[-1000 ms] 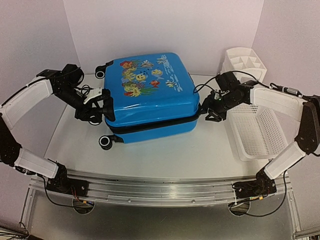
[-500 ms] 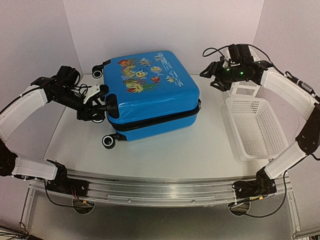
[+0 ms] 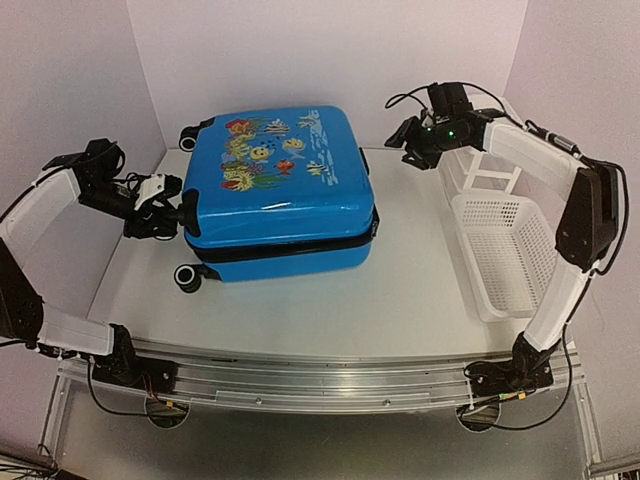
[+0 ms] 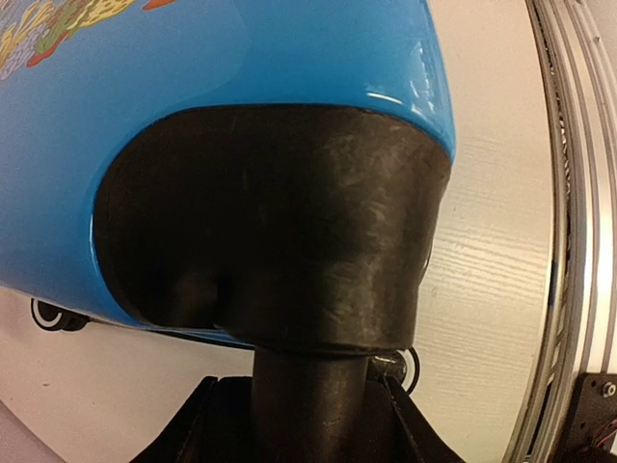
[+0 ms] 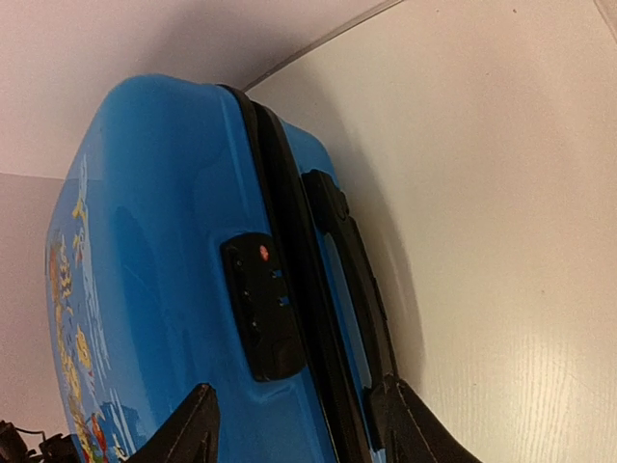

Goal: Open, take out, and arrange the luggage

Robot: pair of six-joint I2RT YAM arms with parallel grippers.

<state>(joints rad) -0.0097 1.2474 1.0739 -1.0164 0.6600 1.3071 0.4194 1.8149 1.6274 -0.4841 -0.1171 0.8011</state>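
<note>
The left gripper (image 3: 176,211) is clamping a black fitting (image 4: 289,241) on the blue suitcase (image 3: 285,195), fingertips hidden. The right gripper (image 3: 398,140) is hovering, jaws apart.

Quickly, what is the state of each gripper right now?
Left gripper: closed on a black fitting of the luggage.
Right gripper: open, holding nothing.

Soft, even overhead light keeps the top view bright; the blue suitcase (image 3: 280,200) casts a faint shadow on the white surface (image 3: 400,290). Pale glare streaks its glossy shell. The left wrist view's close black wheel housing (image 4: 280,222) is dim, slightly blurred; the rail (image 4: 564,193) bows at the edge.
</note>
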